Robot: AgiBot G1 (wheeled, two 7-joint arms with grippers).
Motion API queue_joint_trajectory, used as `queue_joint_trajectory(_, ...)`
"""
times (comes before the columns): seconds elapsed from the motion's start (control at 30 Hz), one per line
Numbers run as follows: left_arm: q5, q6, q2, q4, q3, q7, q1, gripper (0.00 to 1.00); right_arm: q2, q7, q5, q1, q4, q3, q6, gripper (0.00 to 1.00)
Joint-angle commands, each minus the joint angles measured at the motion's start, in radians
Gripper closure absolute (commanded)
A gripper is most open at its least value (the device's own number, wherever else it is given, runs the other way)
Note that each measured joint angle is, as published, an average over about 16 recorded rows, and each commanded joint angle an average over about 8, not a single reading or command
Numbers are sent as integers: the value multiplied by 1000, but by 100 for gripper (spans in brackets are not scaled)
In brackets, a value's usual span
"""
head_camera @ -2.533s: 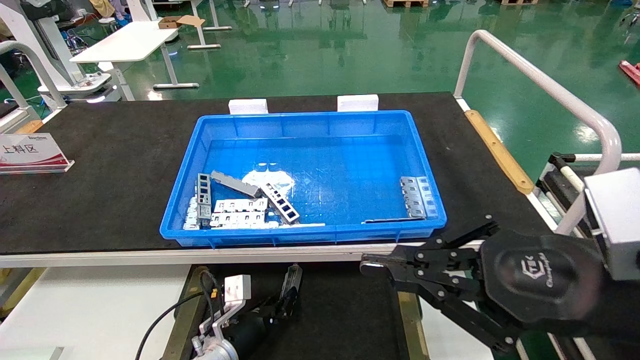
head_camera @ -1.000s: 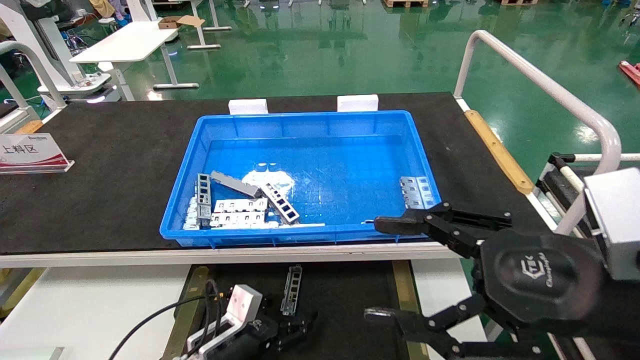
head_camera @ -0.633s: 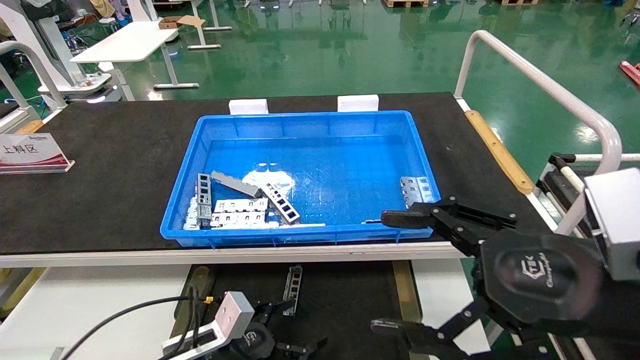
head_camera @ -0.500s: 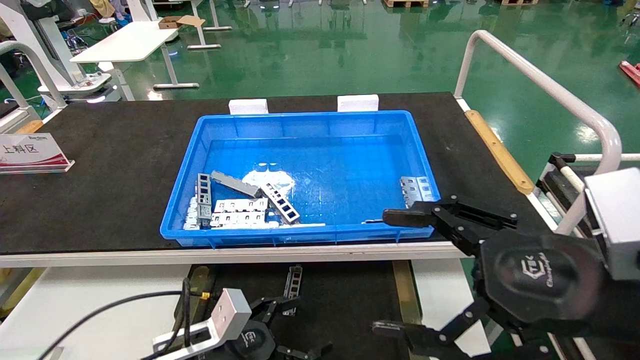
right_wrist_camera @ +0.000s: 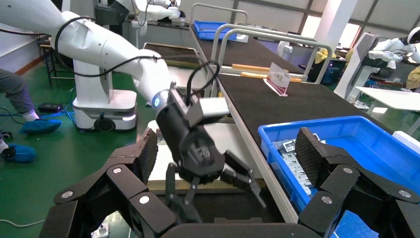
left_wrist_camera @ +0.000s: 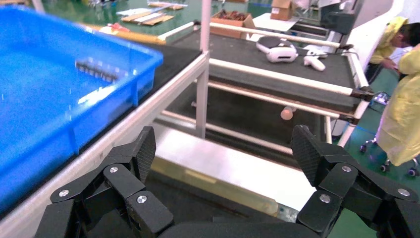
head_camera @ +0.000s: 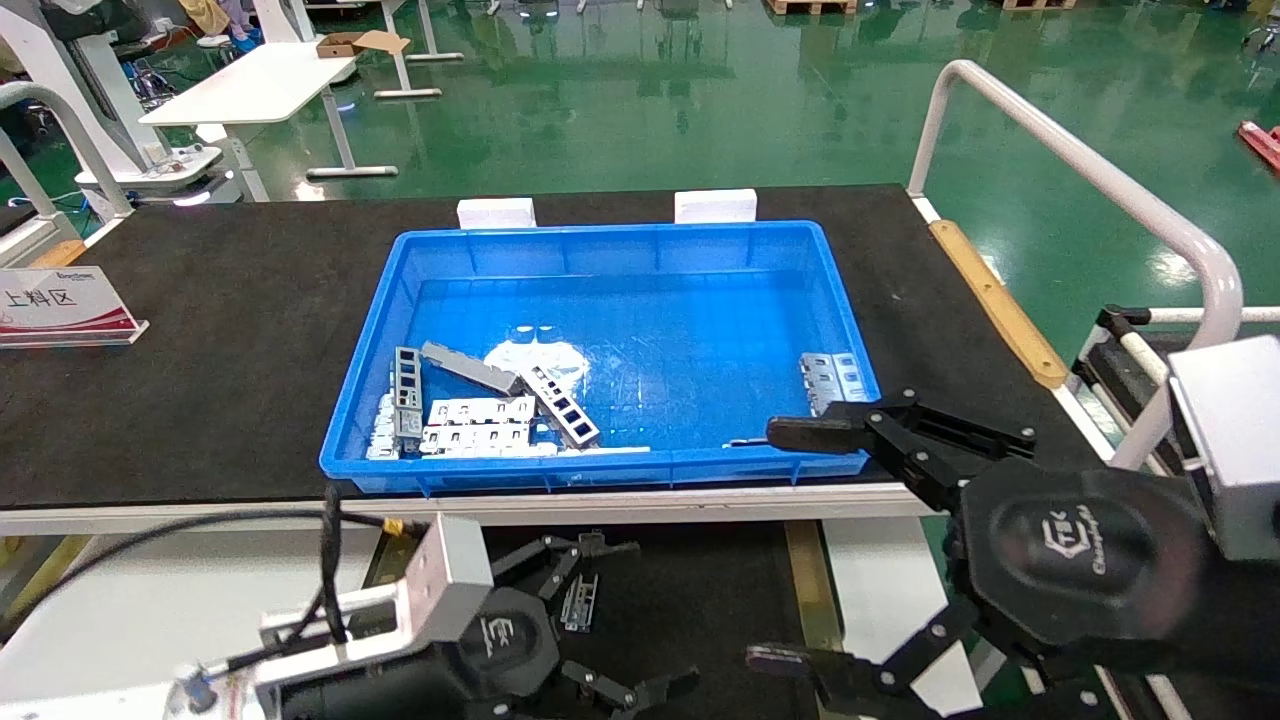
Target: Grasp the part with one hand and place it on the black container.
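Note:
One part [head_camera: 578,603], a slim silver-grey channel bar with cutouts, lies loose on the black container [head_camera: 700,590] below the table's front edge. My left gripper [head_camera: 655,615] hangs open and empty well above it, and one finger linkage hides the bar's far end. In the left wrist view my left gripper [left_wrist_camera: 224,148] is open with nothing between the pads, and the part is out of sight. My right gripper [head_camera: 780,545] is open wide and empty at the blue bin's near right corner. The right wrist view shows my right gripper [right_wrist_camera: 225,148] open.
The blue bin [head_camera: 610,250] on the black-topped table holds several more channel bars [head_camera: 470,410] at its near left, a ribbed plate [head_camera: 835,380] at the right and a thin strip [head_camera: 600,450]. A sign [head_camera: 60,305] stands far left. A white rail [head_camera: 1080,170] runs along the right.
My left gripper let go of the part onto the black container, drew back, then rose over it. My right gripper opened wide and stayed at the bin's near corner.

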Motion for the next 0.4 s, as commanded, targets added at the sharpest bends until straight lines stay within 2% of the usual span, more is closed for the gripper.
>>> queue_joint_trajectory(0.03,1,13,-12,-17,-1,-15,-21,0,0,0,0,0,0,0,0,0)
queue_joint_trajectory(0.4,-2,77,-46,-29,-14,-64,-105,0,0,0,0,0,0,0,0,0)
